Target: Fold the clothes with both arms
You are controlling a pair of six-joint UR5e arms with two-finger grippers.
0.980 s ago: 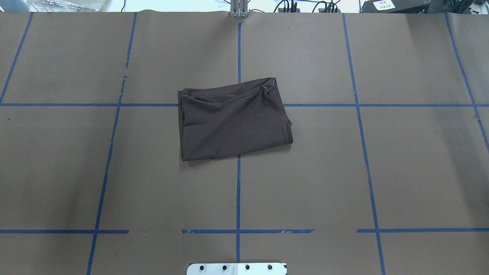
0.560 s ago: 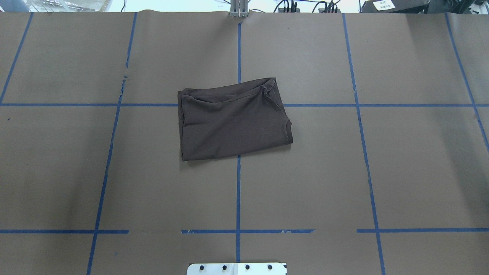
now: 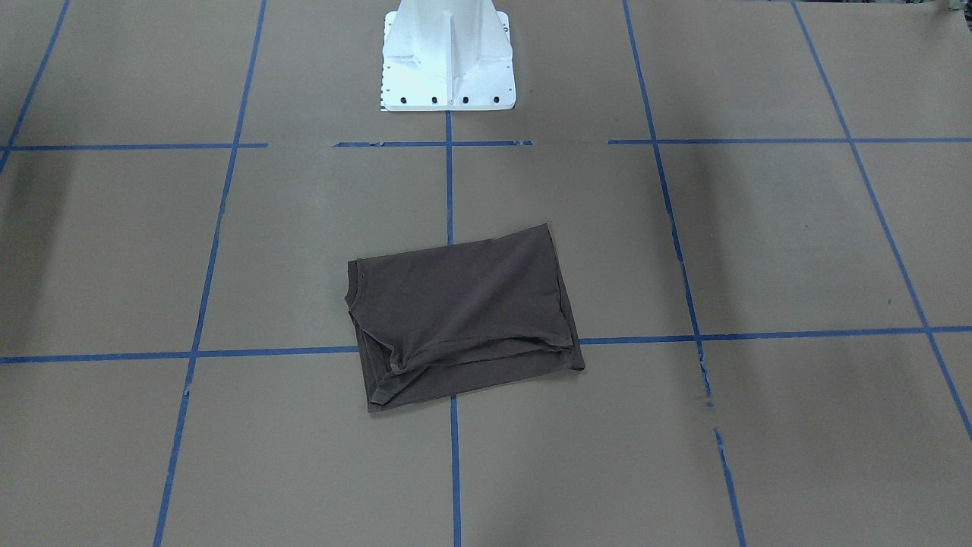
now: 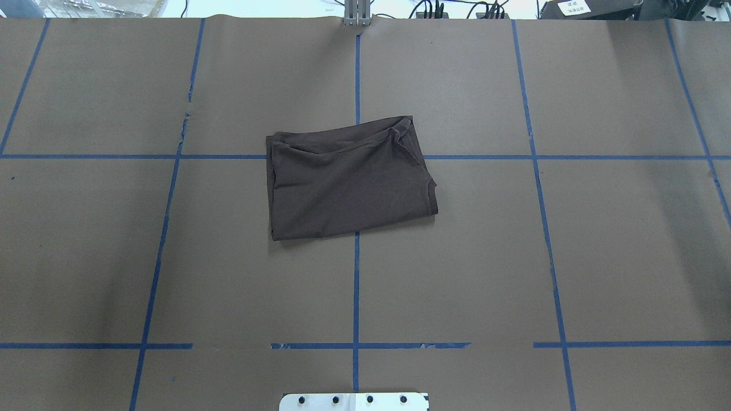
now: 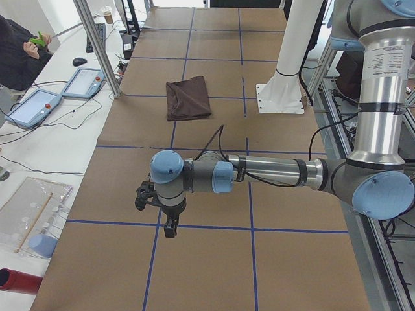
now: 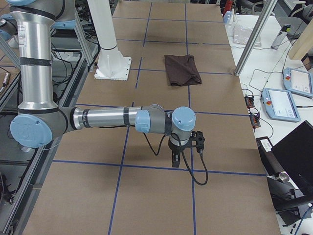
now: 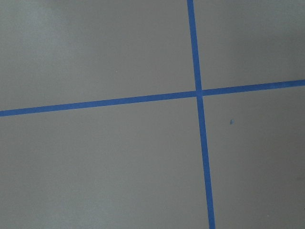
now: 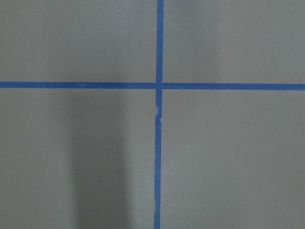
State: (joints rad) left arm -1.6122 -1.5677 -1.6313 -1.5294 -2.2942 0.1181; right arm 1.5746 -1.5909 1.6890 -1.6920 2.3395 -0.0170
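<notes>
- Left end of the table: one left arm (image 5: 272, 172), stretched out over the brown paper. Its left gripper (image 5: 170, 230) points straight down, well above the surface and near a blue tape line. It only shows in the side view, so I honestly can't tell whether the fingers are spread or pinched.
- That arm's wrist cam sees just paper and one blue tape cross (image 7: 198, 92).
- Off the table edge on that side there are two tablet-style pendants (image 5: 29, 107), with a person (image 5: 16, 58) sitting by them.
- Middle: one dark brown T-shirt (image 4: 348, 180), folded into a rough rectangle and lying flat on the crossing of the centre tape lines. The far edge is a bit rumpled with the layers showing, and the collar curve sits on its right edge. Both grippers are well apart from it.
- One white base pedestal (image 3: 448, 57) sits at the robot's side, in line with the shirt.
- Right end: one right arm (image 6: 102, 118), same pose, with its right gripper (image 6: 175, 160) aimed down over the paper. Same deal here, can't tell whether it's spread or pinched.
- Its wrist cam also shows one tape cross (image 8: 159, 86).
</notes>
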